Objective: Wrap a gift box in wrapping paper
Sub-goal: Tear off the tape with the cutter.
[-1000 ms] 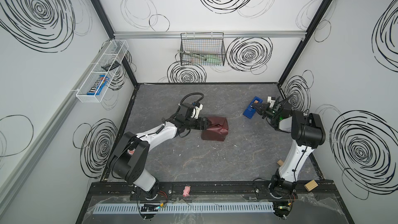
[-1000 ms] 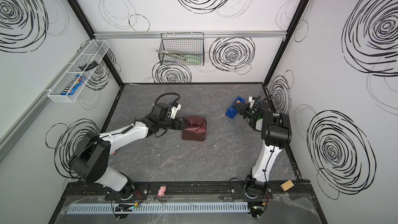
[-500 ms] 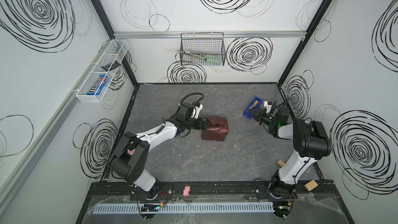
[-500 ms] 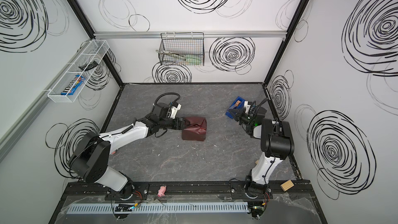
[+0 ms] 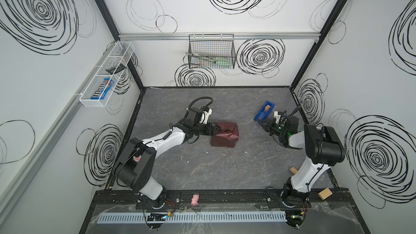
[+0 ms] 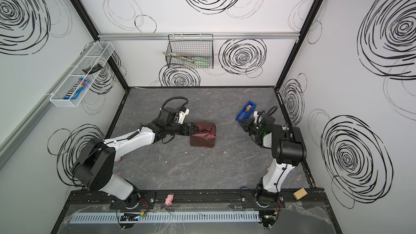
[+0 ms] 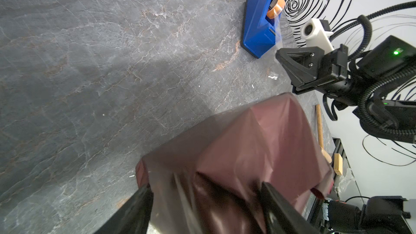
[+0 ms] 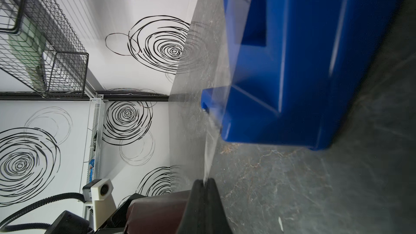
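The wrapping paper (image 5: 225, 135) (image 6: 203, 137) is maroon and folded round the gift box, which it hides completely. This parcel sits mid-table and also shows in the left wrist view (image 7: 247, 149). My left gripper (image 5: 217, 129) (image 6: 195, 129) (image 7: 206, 187) is open, its jaws wide against the loose folded paper at the parcel's left end. My right gripper (image 5: 262, 123) (image 6: 242, 122) (image 8: 203, 180) is shut on a strip of clear tape (image 8: 216, 131). The tape runs taut from the blue tape dispenser (image 5: 264, 111) (image 8: 304, 75), just in front of which the gripper stands.
A black wire basket (image 5: 211, 52) hangs on the back wall and a white wire shelf (image 5: 105, 75) on the left wall. Wooden blocks (image 5: 325, 193) lie at the front right. A pink toy (image 5: 194, 199) sits on the front rail. Small scraps dot the table.
The right arm has drawn back toward the front, and its gripper has shifted slightly away from the dispenser with the tape. The left arm and the parcel have not moved.
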